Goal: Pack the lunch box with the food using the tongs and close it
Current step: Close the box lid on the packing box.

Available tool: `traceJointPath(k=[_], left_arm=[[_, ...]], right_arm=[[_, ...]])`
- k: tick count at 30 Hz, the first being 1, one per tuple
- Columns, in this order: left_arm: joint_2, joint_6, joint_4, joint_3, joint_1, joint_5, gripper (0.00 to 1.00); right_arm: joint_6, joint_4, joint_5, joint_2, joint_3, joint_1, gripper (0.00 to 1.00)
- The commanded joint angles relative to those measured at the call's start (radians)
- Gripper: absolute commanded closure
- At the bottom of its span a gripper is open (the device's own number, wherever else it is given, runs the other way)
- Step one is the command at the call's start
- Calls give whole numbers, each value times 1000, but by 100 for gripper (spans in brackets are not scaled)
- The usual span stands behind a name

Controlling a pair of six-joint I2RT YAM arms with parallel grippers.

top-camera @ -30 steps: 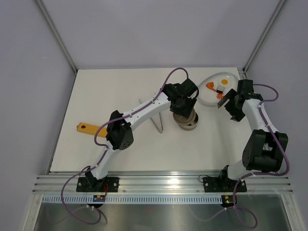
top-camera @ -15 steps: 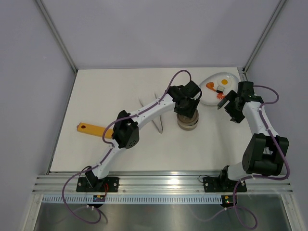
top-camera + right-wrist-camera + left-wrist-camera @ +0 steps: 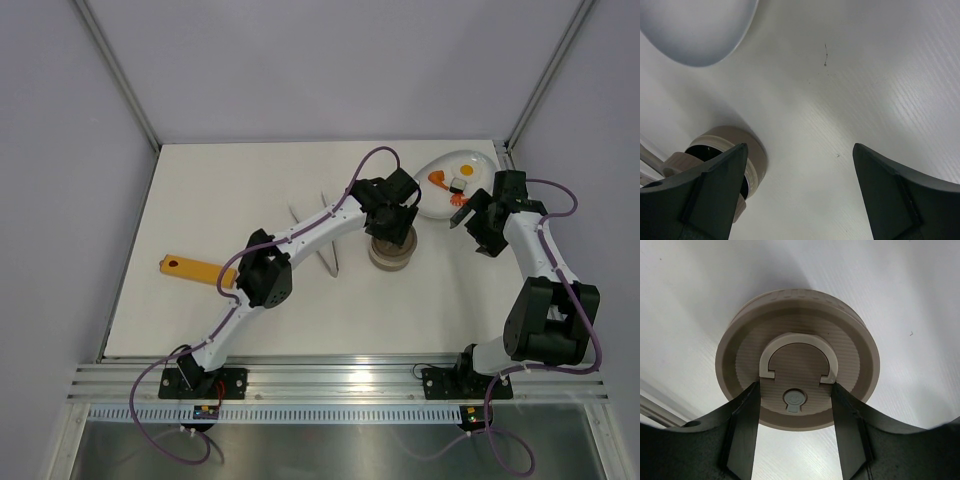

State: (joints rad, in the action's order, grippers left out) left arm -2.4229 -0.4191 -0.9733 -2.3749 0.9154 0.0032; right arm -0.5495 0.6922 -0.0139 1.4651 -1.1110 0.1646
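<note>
The lunch box stands mid-table, and its brown-grey lid with the pale curved mark fills the left wrist view. My left gripper hangs straight over it, shut on the raised middle of the lid, one finger on each side. The food, orange, dark red and yellow-white pieces, lies on the white plate. Left of the box, the tongs lie flat on the table. My right gripper hovers by the plate's near edge, open and empty. The lunch box shows at its left.
A flat orange-yellow block lies near the table's left edge, partly under the left arm. The white plate sits in the far right corner, close to the frame post. Grey walls close in the table on three sides.
My left arm has swung a little right and its gripper has shifted with the lid, which now sits squarely over the tin instead of offset. The right arm has barely moved.
</note>
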Motion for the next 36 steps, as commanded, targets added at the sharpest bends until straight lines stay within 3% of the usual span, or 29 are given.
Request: traceJointPath(k=[1,13,18,25,36], left_arm=[[-11,-7,36,-53,0,32,63],[-8,0,30,-43,0,20,57],[-8,6,27,-34,2,21,43],[-1,6,36,-12,0,26,34],[2,9,39,-3,0,29,32]], right_arm=[[10,-23,-15,-42,-1,1,6],[7,-23,-20,-51,7,1,6],[5,-22,-23,-55,7,1,6],[5,-23,-27,-55,7,1,6],[17,-34,-73,-51,10,1,6]])
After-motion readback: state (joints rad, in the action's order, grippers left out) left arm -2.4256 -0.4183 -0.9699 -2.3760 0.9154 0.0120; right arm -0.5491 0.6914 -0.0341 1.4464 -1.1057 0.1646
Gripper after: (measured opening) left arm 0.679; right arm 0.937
